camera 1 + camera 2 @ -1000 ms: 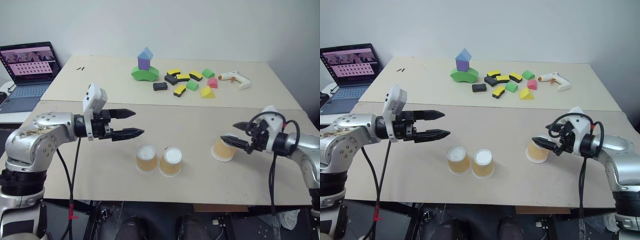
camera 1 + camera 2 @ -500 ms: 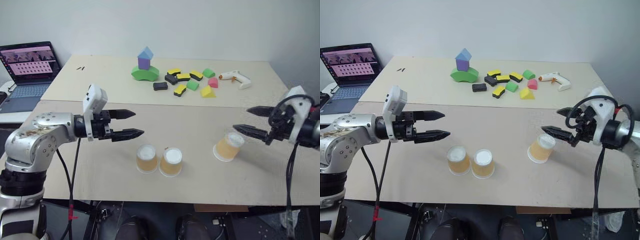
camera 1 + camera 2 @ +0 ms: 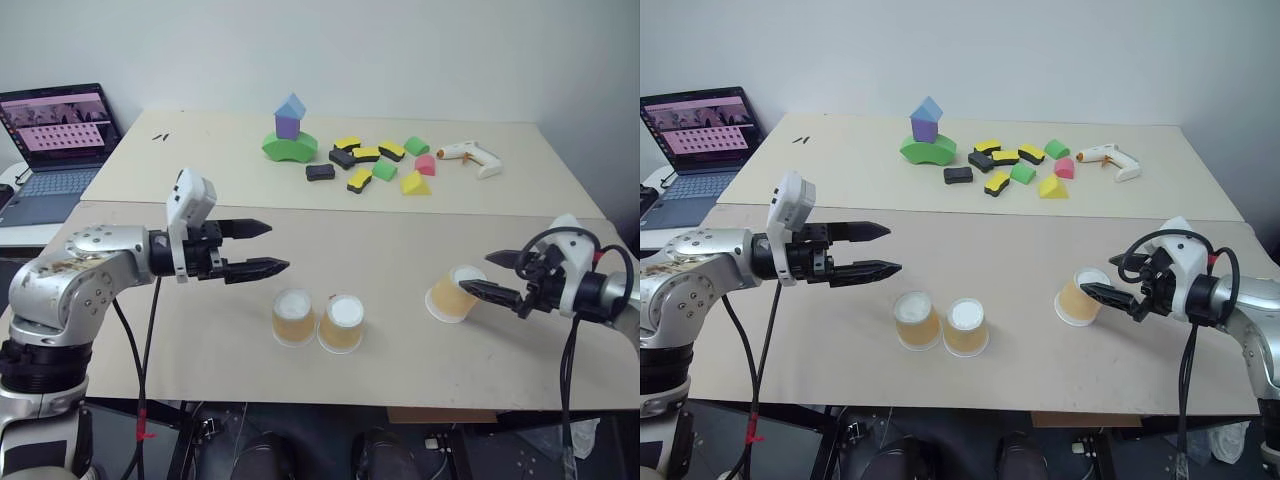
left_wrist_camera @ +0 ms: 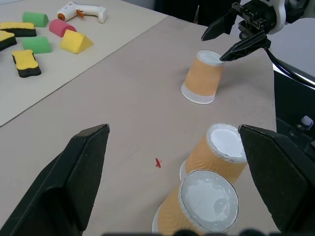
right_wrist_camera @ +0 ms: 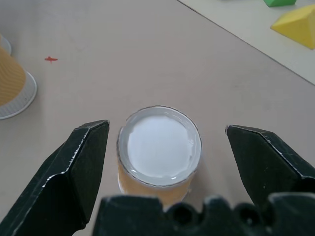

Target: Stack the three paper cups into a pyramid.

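Two paper cups (image 3: 294, 317) (image 3: 342, 322) stand upside down, touching side by side, near the table's front middle. The third paper cup (image 3: 452, 293) stands upside down farther right. My right gripper (image 3: 476, 272) is open at that cup's right side. Its fingertips (image 4: 222, 57) reach the cup's upturned white base (image 5: 159, 147), which sits between the spread jaws without being gripped. My left gripper (image 3: 278, 246) hovers open and empty above the table, left of and behind the pair (image 4: 211, 172).
On the far table stand a green-purple-blue block tower (image 3: 290, 133), several loose foam blocks (image 3: 385, 165) and a white glue gun (image 3: 470, 157). An open laptop (image 3: 58, 140) sits at the far left. The table's front edge runs close below the cups.
My right gripper left the third cup, rose and pulled back to the right, then came down again at the cup's top. The cup stayed about where it was. The left arm kept still.
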